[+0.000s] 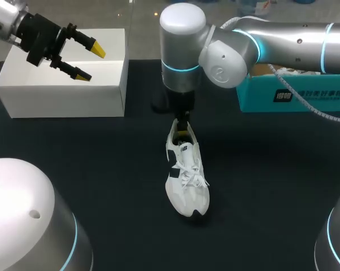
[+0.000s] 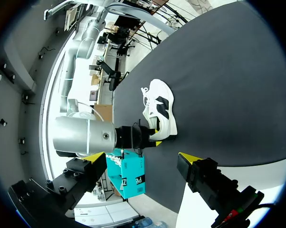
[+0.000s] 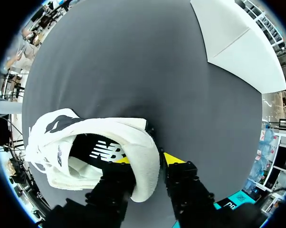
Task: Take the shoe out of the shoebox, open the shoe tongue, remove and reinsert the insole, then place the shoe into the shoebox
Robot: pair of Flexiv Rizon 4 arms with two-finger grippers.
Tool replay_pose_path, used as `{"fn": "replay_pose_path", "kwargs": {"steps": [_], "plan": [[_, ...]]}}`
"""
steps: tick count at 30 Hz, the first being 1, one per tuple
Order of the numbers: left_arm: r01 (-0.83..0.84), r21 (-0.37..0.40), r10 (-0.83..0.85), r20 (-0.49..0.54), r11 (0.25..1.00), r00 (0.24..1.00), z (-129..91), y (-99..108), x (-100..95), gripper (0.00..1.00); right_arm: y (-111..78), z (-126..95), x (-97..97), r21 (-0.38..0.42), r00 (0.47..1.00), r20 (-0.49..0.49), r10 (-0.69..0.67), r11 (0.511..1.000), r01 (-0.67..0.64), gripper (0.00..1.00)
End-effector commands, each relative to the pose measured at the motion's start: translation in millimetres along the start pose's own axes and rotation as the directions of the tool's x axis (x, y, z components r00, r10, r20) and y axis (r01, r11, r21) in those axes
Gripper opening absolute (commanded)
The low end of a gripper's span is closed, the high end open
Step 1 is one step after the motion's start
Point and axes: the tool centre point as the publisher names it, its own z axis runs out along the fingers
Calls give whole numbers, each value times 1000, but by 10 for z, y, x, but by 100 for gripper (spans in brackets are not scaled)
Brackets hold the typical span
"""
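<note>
shoe [image 1: 186, 178] stood on the dark table [image 1: 102, 169], sole down, toe toward the near edge. right gripper [image 3: 147, 159] was clenched on its heel rim, one finger inside, one outside. farther back, left gripper [image 1: 91, 62] hung above the white box [image 1: 102, 96] with fingers spread apart.

Heel of shoe [image 1: 186, 180] behind right claw [image 1: 183, 133]; arm [image 1: 283, 42] overlaps shoebox [image 1: 294, 96].

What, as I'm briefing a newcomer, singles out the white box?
On the black table, look to the far left corner, by the left tool. The white box there is plain and unprinted, unlike the printed teal box at far right.
</note>
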Motion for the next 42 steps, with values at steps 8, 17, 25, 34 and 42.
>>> {"fn": "replay_pose_path", "kwargs": {"steps": [8, 17, 25, 34, 42], "plan": [[-1, 1, 1, -2, 1000, 1000, -4, 1, 1, 100, -38, -164, 64, 47, 999, 22, 30, 998, -31, 0], [-1, 1, 1, -2, 1000, 1000, -4, 1, 1, 100, -228, -816, 1, 78, 998, 51, 38, 996, -42, 0], [-1, 1, 1, -2, 1000, 1000, -4, 1, 1, 100, -412, -1514, -89, 93, 994, 90, 69, 993, -77, 0], [-1, 1, 1, -2, 1000, 1000, -4, 1, 1, 100, -600, -2203, -235, 79, 988, 125, 91, 992, -102, 0], [-1, 1, 1, -2, 1000, 1000, -4, 1, 1, 100, -728, -2572, -279, 41, 991, 105, 85, 995, -89, 0]]}}
